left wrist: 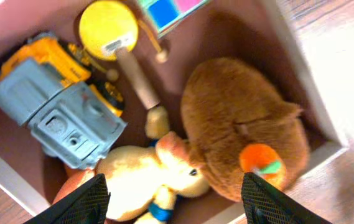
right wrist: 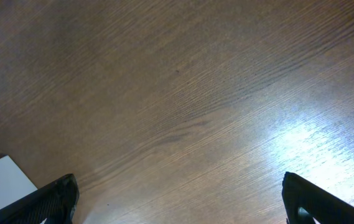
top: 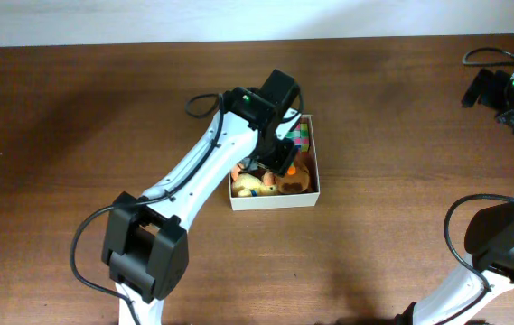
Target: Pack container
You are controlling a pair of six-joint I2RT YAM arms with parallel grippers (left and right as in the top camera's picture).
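**Container (top: 275,200) sits mid-surface, toys inside, left end effector open above it**

The container rests near the middle of the brown wooden surface (top: 76,108), its cream-white walls framing a dull pinkish-brown interior. The left end effector (left wrist: 173,180) hangs directly over the container, reaching in from its near-left side. Its two fingers stand apart with nothing between them, above the toys.

Inside the container, a brown plush toy (left wrist: 239,118) with an orange patch lies against one side wall. A pale yellow plush (left wrist: 145,180) lies touching it, along the container's near wall. A grey and yellow toy truck (left wrist: 58,99) fills the opposite side of the container. A yellow disc on a wooden handle (left wrist: 108,28) lies just beside the truck, toward the container's far wall. A block with coloured squares (left wrist: 167,9) sits in the container's far corner.

The right end effector (right wrist: 178,180) is well apart from the container, off to its right, with fingers spread wide and empty over bare wood.
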